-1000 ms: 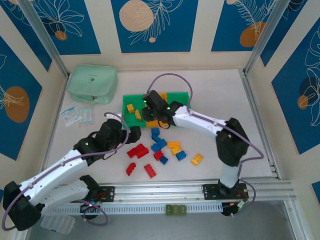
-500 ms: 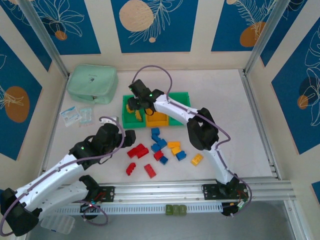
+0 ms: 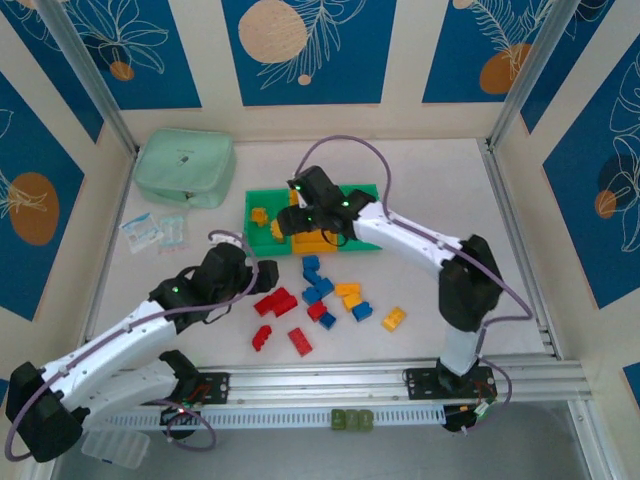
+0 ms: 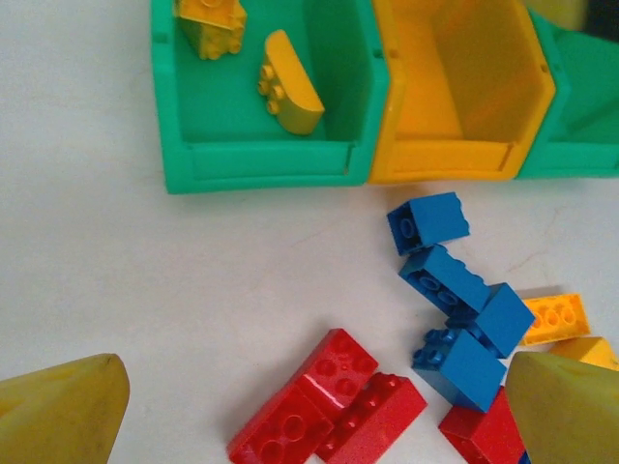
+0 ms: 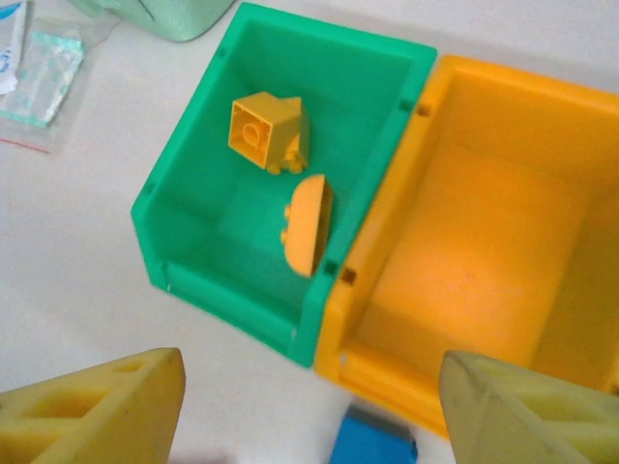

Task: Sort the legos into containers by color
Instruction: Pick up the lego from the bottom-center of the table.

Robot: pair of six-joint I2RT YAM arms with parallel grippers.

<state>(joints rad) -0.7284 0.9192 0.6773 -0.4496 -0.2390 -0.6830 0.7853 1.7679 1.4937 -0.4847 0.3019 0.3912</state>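
Right gripper [image 5: 309,411] hovers over the bins [image 3: 365,190], fingers spread, nothing between them. Two yellow legos [image 5: 269,130] sit in the left green bin [image 5: 228,295]. Red, blue and yellow ones lie loose on the table [image 4: 97,242] just near it. Left gripper [image 4: 314,416] hangs above those, fingers wide apart.

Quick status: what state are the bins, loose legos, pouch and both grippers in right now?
Left green bin: holds two yellow legos.
Orange bin: looks empty.
Right green bin: mostly hidden, contents unclear.
Loose legos: red, blue, yellow, unsorted on the table.
Pouch: appears closed.
Left gripper: open, empty.
Right gripper: open, empty.
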